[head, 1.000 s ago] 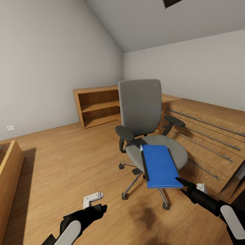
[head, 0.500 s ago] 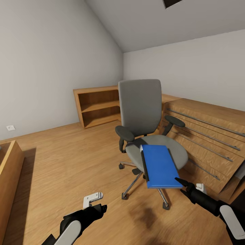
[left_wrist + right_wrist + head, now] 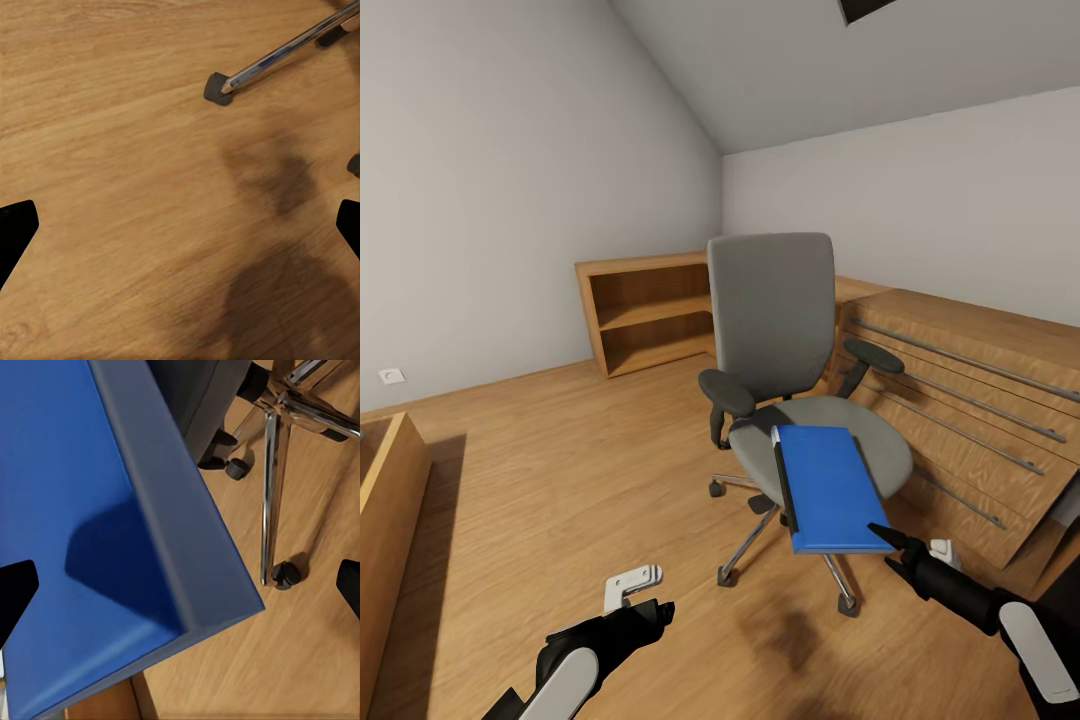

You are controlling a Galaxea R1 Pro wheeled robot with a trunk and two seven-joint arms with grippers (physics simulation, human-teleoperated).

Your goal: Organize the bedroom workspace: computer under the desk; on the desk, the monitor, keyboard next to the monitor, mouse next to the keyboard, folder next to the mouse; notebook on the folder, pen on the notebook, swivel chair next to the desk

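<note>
Swivel chair: the grey swivel chair [image 3: 790,350] stands on the wooden floor [image 3: 560,480], its tall back toward the far wall, black armrests on either side, and its chrome star base [image 3: 271,502] on casters beneath.
Folder: a blue folder [image 3: 828,488] lies flat on the chair's seat, its near end jutting out over the seat's front edge; a dark spine runs along its left side.
Pen: none is seen on the folder.
Right gripper: the right gripper [image 3: 890,545] is held just at the near right corner of the folder, tips pointing at that corner. In the right wrist view its two dark fingertips [image 3: 16,592] sit far apart at the picture's edges, so the jaws are spread, with the folder's blue cover [image 3: 67,510] and grey edge between them.
Left gripper: the left gripper [image 3: 645,600] hangs low over bare floor, well apart from the chair. The left wrist view shows its fingertips [image 3: 15,232] wide apart, jaws spread, nothing between them, with one chrome leg and caster [image 3: 219,88] beyond.
Surroundings: a light-wood chest with long bar handles [image 3: 960,400] stands just right of the chair; an open wooden bookshelf [image 3: 645,310] sits against the back wall.
</note>
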